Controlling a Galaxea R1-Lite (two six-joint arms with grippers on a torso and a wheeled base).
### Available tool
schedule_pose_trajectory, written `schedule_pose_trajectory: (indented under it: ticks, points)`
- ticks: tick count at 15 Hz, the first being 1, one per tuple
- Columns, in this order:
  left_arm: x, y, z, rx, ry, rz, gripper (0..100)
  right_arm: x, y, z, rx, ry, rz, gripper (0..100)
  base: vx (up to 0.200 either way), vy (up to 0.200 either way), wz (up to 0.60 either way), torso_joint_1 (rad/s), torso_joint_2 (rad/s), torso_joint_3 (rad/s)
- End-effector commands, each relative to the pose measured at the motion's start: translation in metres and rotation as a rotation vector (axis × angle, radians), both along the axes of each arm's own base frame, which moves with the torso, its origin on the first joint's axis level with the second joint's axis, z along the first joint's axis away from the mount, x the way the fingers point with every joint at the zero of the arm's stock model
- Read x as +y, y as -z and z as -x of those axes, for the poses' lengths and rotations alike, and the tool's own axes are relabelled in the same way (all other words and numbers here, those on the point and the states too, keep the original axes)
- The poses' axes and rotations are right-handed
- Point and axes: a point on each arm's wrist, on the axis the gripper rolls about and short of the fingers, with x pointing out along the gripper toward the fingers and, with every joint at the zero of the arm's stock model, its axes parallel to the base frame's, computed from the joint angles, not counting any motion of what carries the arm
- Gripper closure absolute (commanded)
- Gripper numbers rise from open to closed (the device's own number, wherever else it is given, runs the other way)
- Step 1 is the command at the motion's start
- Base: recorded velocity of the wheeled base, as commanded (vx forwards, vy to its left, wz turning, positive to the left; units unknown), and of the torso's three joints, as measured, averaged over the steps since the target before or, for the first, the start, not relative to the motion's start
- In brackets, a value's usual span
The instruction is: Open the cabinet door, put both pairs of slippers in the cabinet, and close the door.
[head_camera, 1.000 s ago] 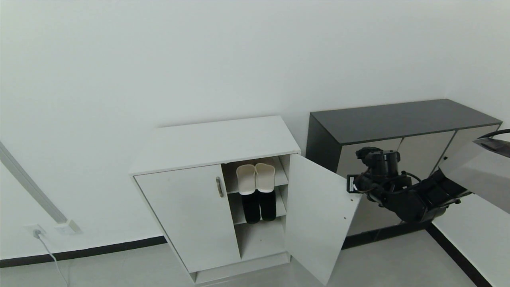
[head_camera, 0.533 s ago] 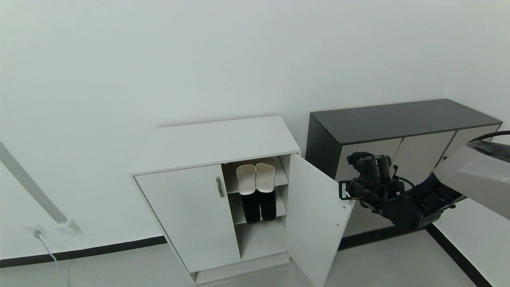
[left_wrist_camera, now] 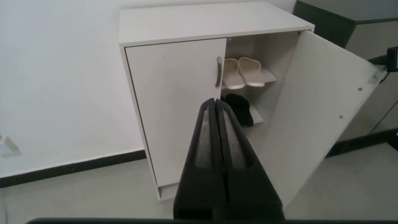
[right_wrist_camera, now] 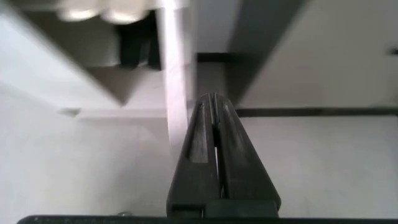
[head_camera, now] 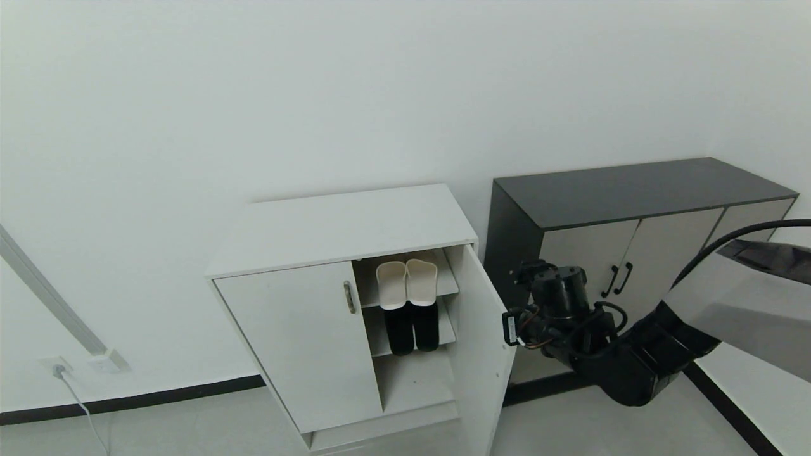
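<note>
White slippers [head_camera: 406, 284] above black slippers [head_camera: 412, 327] already sit inside the cabinet [head_camera: 342, 228]. Its right door [head_camera: 485, 342] stands half open, with the right gripper [head_camera: 509, 329], jaws together, against its outer edge. The left gripper [left_wrist_camera: 216, 109] has its jaws together too. Only closing is left.

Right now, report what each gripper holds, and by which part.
Nothing is held. The left gripper is shut, empty, facing the cabinet; the right gripper is shut, empty, its tip beside the open door.
</note>
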Motion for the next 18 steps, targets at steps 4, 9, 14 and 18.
schedule_pose_trajectory:
  ticks: [4, 9, 14, 18]
  points:
    - [0.0, 0.0, 0.0, 0.001, 0.0, 0.002, 100, 0.025, -0.012, 0.031, -0.008, -0.093, -0.046, 100, 0.0, 0.0, 0.0, 0.0, 0.0, 0.0]
    - [0.0, 0.0, 0.0, 0.0, 0.0, 0.002, 100, 0.022, -0.012, 0.035, -0.01, -0.112, -0.046, 100, 0.0, 0.0, 0.0, 0.0, 0.0, 0.0]
    - [0.0, 0.0, 0.0, 0.001, 0.0, 0.002, 100, 0.022, -0.011, 0.04, -0.003, -0.123, -0.041, 100, 0.0, 0.0, 0.24, 0.002, 0.0, -0.001]
    - [0.0, 0.0, 0.0, 0.001, -0.001, 0.003, 100, 0.021, -0.012, 0.04, -0.04, -0.147, -0.078, 100, 0.0, 0.0, 0.45, -0.002, 0.0, 0.002]
